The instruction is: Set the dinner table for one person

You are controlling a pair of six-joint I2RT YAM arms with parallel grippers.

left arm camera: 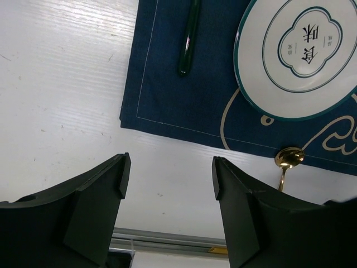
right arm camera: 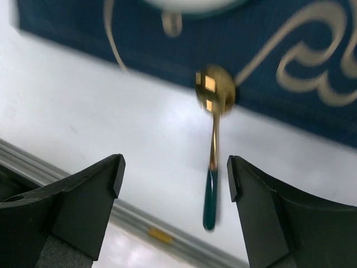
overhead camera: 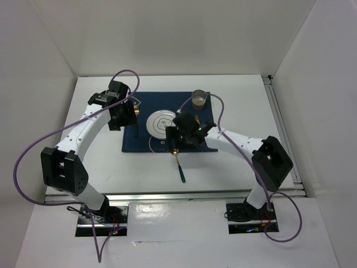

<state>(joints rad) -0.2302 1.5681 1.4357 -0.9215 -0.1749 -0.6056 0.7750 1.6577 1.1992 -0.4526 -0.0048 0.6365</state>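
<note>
The white dinner table [overhead camera: 139,173] carries a dark blue placemat [overhead camera: 142,142] with a white, teal-rimmed plate [overhead camera: 163,121] on it. A spoon [overhead camera: 179,166] with a gold bowl and green handle lies with its bowl at the mat's near edge and its handle on the bare table. My right gripper [overhead camera: 187,135] hovers open and empty over the spoon's bowl end; in the right wrist view [right arm camera: 175,176] the spoon [right arm camera: 211,192] lies below, between the fingers. My left gripper [overhead camera: 124,115] is open and empty at the mat's left side. In the left wrist view [left arm camera: 167,178] it is over the bare table [left arm camera: 67,84].
A metal cup [overhead camera: 199,99] stands at the mat's far right corner. A second utensil with a dark green handle [left arm camera: 187,50] lies on the mat left of the plate [left arm camera: 304,56]. A metal rail [overhead camera: 167,195] runs along the near edge, another along the right edge [overhead camera: 284,128].
</note>
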